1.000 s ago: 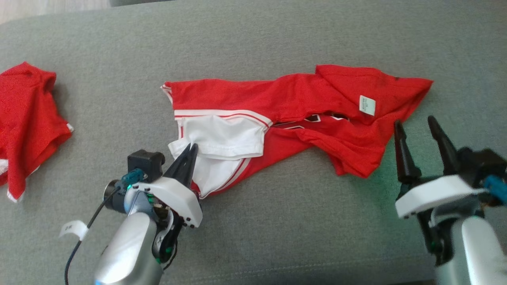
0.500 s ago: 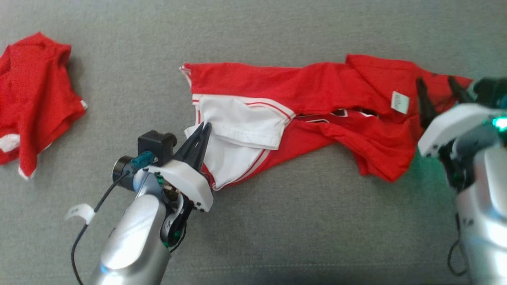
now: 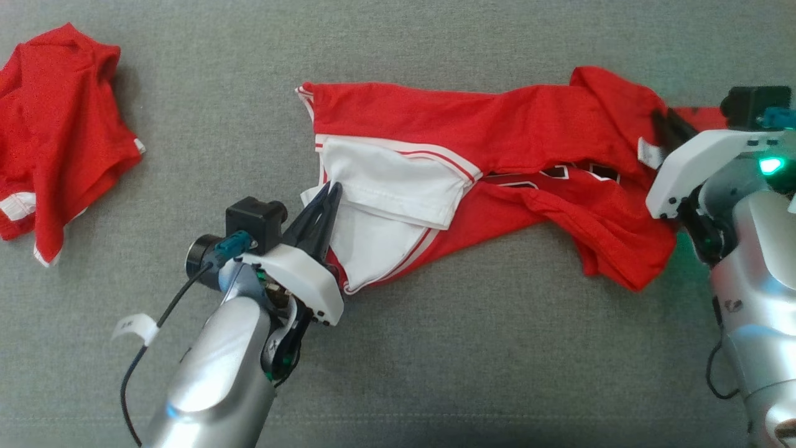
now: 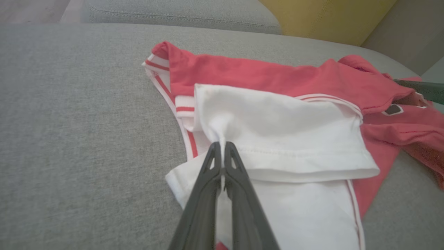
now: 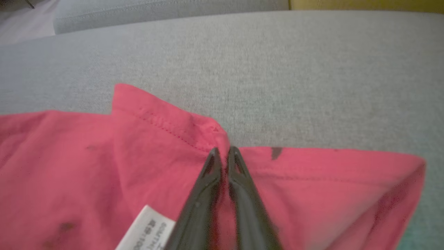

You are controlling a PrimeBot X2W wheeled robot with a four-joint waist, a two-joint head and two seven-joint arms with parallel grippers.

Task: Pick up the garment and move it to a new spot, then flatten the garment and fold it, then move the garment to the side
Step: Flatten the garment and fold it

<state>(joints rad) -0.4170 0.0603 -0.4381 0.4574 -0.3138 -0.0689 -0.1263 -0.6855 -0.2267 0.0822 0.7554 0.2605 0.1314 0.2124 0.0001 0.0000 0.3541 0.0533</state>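
A red and white garment (image 3: 497,130) lies crumpled across the grey cushion, its white sleeve part (image 3: 392,186) to the left. My left gripper (image 3: 334,186) is shut on a pinch of the white fabric (image 4: 222,133) at the sleeve's edge. At the garment's right end my right gripper (image 3: 658,118) is shut on a fold of red cloth (image 5: 194,135) near a small white label (image 5: 147,231). In the left wrist view the garment (image 4: 277,76) stretches away to the right.
A second red garment (image 3: 56,124) lies bunched at the far left of the grey cushion (image 3: 435,348). A yellow cushion (image 4: 322,15) and another grey cushion (image 4: 173,12) stand behind. Bare cushion lies in front of the garment.
My right gripper has moved down from beside the garment onto its right end and shut on the red cloth. The head camera has shifted. My left gripper keeps its hold on the white fabric.
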